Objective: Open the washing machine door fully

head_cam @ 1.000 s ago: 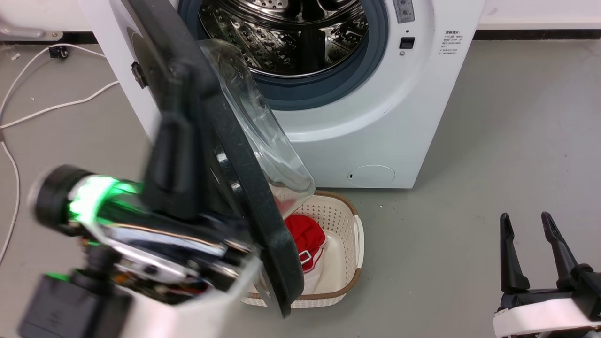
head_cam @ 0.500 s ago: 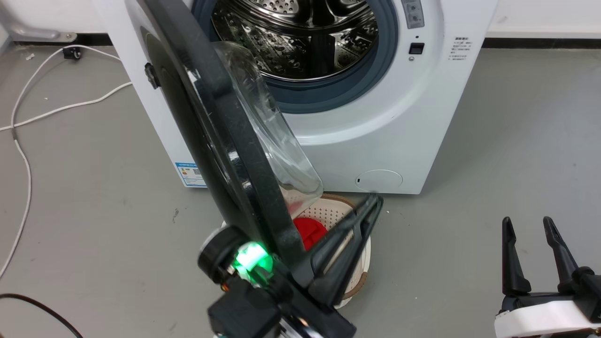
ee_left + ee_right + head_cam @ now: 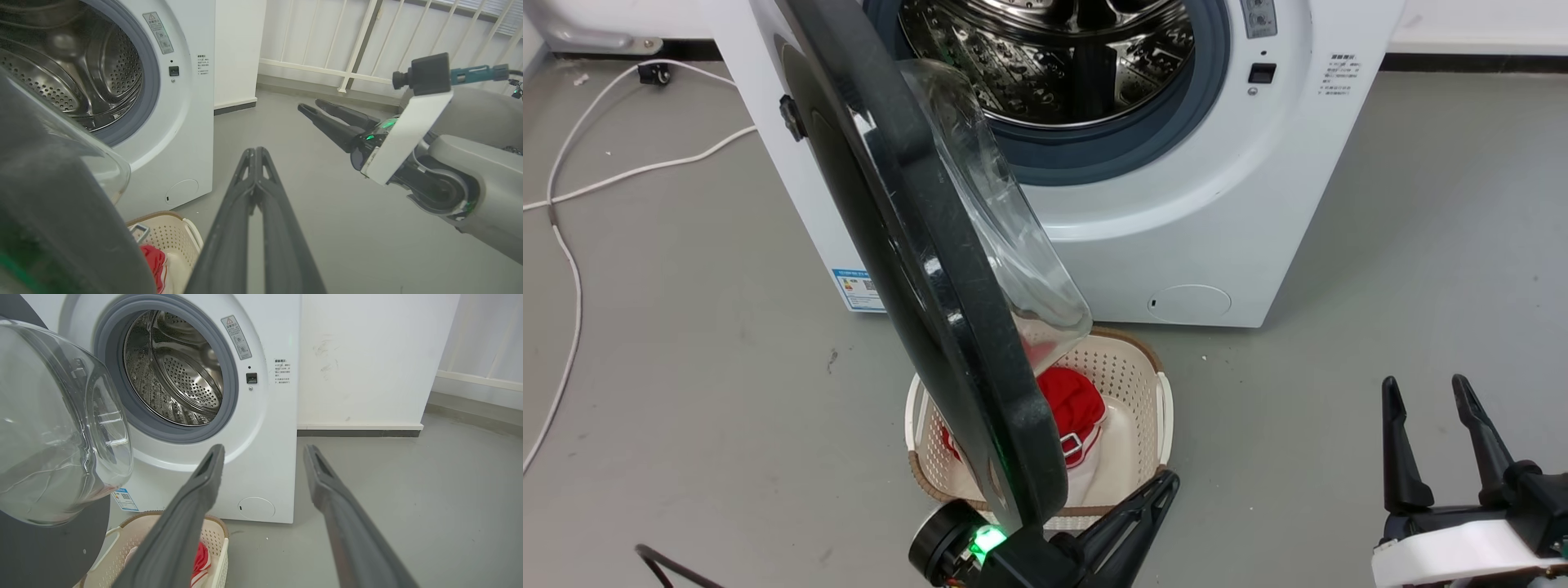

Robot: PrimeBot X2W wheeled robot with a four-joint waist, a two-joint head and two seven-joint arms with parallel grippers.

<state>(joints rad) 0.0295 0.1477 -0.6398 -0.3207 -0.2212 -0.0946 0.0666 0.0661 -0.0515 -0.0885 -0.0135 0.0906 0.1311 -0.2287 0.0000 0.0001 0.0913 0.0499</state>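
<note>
**Door edge-on to the robot, left gripper at its free rim**

Head view: the washing machine door [image 3: 931, 269] stands nearly edge-on. It is hinged at the left edge of the machine [image 3: 1217, 204] front and runs down the view to end over the laundry basket [image 3: 1156, 384] on the floor. Its long line points almost straight at the robot, so it looks roughly square to the front and not yet folded back. The left gripper [image 3: 1168, 483], pressed together and empty, sits just beside the door's free rim on the glass bowl [image 3: 1005, 245] side. The right gripper [image 3: 1423, 384] is spread wide, well apart to the right.

Left wrist view: the clenched fingers point over bare floor, with the door looming at that view's left – whether they touch I cannot tell.

Right wrist view: the parted fingers frame the machine's lower right edge, with the bowl bulging at that view's left.

The left arm is the nearer one and is placed to push the rim away from the drum mouth – the right would have to cross over
</note>
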